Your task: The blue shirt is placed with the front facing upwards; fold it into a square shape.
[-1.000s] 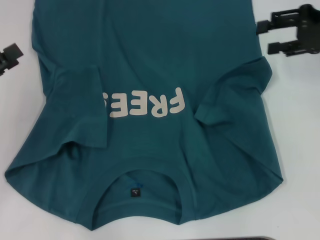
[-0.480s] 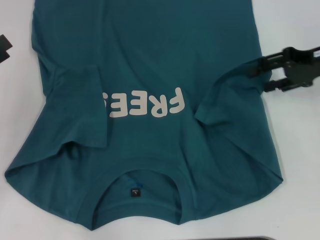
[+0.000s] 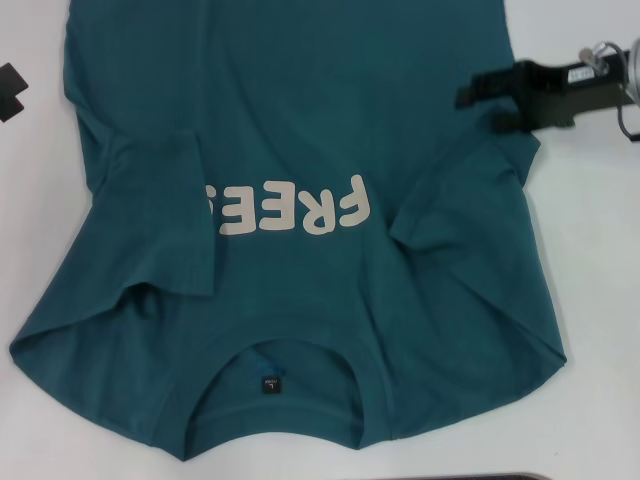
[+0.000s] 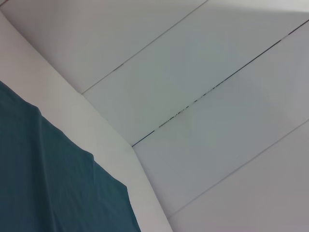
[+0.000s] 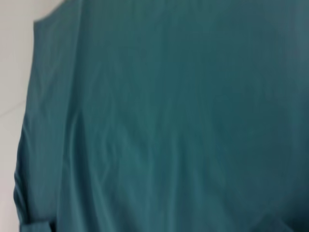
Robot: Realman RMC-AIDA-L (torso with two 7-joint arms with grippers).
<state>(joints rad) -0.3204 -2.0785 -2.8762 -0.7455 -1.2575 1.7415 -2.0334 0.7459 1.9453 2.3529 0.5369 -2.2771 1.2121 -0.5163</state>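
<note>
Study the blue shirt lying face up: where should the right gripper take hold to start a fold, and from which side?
Probably the blue shirt's right side edge by the folded-in sleeve, approached from the robot's right. The right gripper hangs over that edge, and bare table beside it leaves room to slip under the cloth.

Blue shirt (image 3: 300, 120) cut off by the head view's top edge, hem and lower body out of sight. "FREE!" lettering (image 3: 290, 208) partly hidden under the folded-in left sleeve (image 3: 160, 215), last characters covered. Neck label (image 3: 270, 384) too small to read. Left gripper (image 3: 12, 80) clipped by the picture's left edge, only a dark corner showing over the desk (image 3: 590, 300). Right gripper (image 3: 475, 97) reaching over the shirt's right edge, fingers apart with a gap between them. Right wrist view blurred, mostly teal cloth, with a strip of white table at the left.
</note>
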